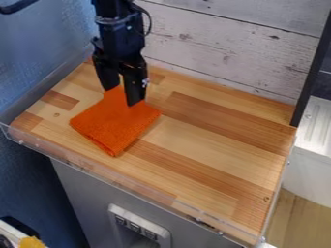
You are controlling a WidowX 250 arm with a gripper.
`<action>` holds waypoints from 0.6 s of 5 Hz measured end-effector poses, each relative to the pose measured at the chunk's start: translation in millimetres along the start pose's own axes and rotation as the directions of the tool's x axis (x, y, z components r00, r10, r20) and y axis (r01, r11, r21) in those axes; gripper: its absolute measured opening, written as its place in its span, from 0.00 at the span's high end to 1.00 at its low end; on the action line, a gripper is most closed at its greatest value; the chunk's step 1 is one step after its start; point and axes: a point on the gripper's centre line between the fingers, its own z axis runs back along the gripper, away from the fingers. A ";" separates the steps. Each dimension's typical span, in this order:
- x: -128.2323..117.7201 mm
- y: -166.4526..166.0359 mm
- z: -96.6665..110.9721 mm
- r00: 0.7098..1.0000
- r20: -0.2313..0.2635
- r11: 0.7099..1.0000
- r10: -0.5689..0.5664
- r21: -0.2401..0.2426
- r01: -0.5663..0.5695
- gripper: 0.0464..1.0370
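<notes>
Fingers (135, 89): were held spread
Orange cloth (116, 127): was laid below the fingers, on the wooden surface (213, 140)

Above the tabletop (207, 138), the arm (118, 29) is cut off by the top edge. Below-left, a yellow object (31, 242) is cropped.

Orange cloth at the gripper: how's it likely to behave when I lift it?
The orange cloth is probably floppy: it looks like soft, folded fabric, so unsupported edges may droop or unfold. Being a low pad of fabric, it should be light for its size. Lying flat, it seems unlikely to roll.
</notes>
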 end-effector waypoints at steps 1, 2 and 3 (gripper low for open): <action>-1.5 7.3 -1.6 1.000 -0.010 1.000 -0.015 -0.009 0.015 0.09; -5.7 15.7 -6.8 0.999 -0.022 1.000 -0.025 -0.019 0.025 0.37; -7.3 21.2 -17.6 0.999 -0.034 0.999 -0.035 -0.021 0.035 0.68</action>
